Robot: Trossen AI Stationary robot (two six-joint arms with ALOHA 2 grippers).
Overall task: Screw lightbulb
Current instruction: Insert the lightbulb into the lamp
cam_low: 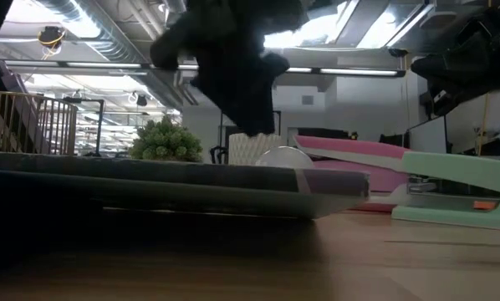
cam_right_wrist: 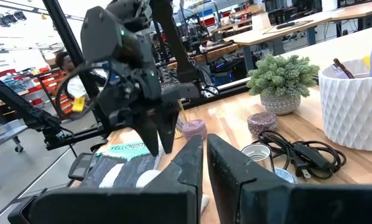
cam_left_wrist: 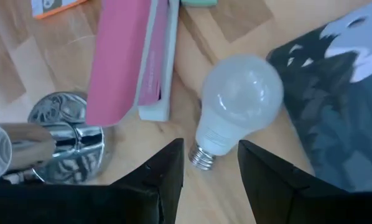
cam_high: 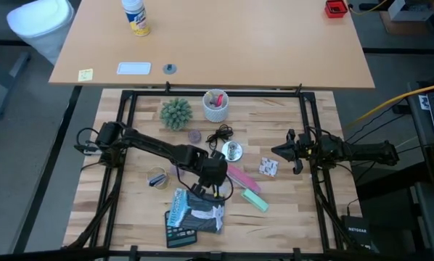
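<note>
A wooden table carries a small green plant, a white cup of pens and a shiny disc with a black cord. Nearer the front lie a lightbulb, a pink stapler, a mint-green stapler and a dark bag — all but the bag directly on the wood.

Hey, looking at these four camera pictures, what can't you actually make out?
- The small frosted-white pear-shaped lightbulb: hidden in the high view under the left gripper; the low view shows only its top.
- The round shiny silver disc fixture: in the left wrist view a pink stapler covers part of it.
- The right gripper: in the low view, not recognisable.
</note>
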